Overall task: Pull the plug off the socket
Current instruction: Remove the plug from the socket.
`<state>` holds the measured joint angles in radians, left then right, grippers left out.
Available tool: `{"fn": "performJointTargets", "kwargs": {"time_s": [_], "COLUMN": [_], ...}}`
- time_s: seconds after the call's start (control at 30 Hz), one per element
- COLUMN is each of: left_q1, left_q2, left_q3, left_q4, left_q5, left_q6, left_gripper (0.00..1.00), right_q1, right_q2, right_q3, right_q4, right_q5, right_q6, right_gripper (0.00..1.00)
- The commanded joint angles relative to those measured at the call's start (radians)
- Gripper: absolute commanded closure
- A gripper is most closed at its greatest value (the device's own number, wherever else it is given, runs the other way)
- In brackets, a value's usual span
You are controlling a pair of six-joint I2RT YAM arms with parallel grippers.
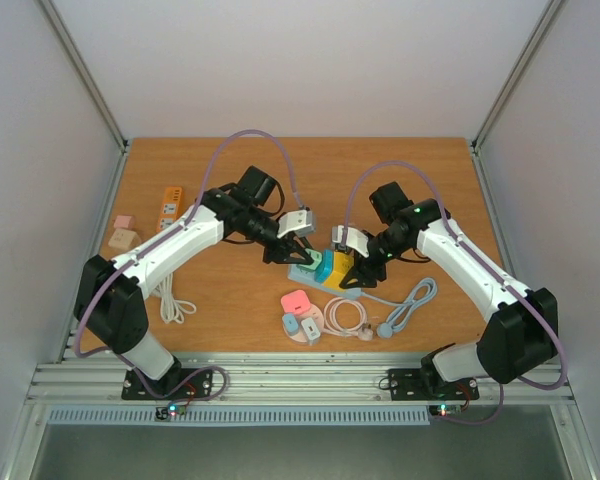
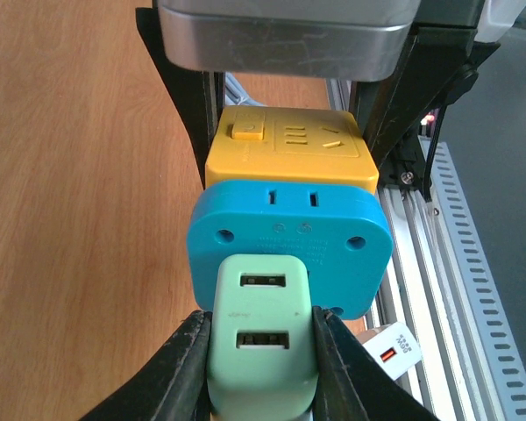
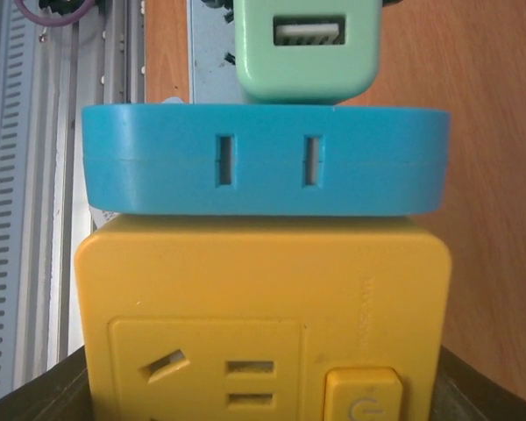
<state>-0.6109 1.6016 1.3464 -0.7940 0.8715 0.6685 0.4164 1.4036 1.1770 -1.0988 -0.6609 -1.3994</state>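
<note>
A mint-green USB plug (image 2: 263,338) sits in a blue socket adapter (image 2: 289,237), which is joined to a yellow socket cube (image 2: 289,145). My left gripper (image 2: 261,351) is shut on the green plug, with a black finger (image 2: 180,368) pressed to each of its sides. My right gripper (image 3: 263,403) is shut on the yellow cube (image 3: 263,298), its dark fingers (image 3: 478,390) showing at the cube's lower corners. From above, the green plug (image 1: 307,267), blue adapter (image 1: 325,266) and yellow cube (image 1: 342,270) form a row at the table's middle between the left gripper (image 1: 298,252) and right gripper (image 1: 353,268).
In front of the row lie a pink charger (image 1: 297,301), small light-blue and white chargers (image 1: 302,325) on a pink disc, a coiled pink cable (image 1: 348,318) and a grey-blue cable (image 1: 408,305). An orange power strip (image 1: 170,203), pink blocks (image 1: 123,236) and a white cord (image 1: 174,303) lie at the left.
</note>
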Motion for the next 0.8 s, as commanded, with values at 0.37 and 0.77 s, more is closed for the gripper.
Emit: {"fn": "performJointTargets", "kwargs": {"time_s": [0.37, 0.77], "left_q1": [0.017, 0.002], "left_q2": [-0.012, 0.009], "left_q3": [0.043, 0.075], "left_q4": [0.029, 0.014], "left_q5": [0.122, 0.085], "left_q6": [-0.036, -0.072], "left_gripper": [1.00, 0.99], "right_q1": [0.005, 0.006], "right_q2": [0.012, 0.023], "right_q3": [0.005, 0.008], "right_q4": [0.030, 0.027], "right_q5": [0.000, 0.000], "right_q6": [0.020, 0.023], "right_gripper": [0.99, 0.99]}}
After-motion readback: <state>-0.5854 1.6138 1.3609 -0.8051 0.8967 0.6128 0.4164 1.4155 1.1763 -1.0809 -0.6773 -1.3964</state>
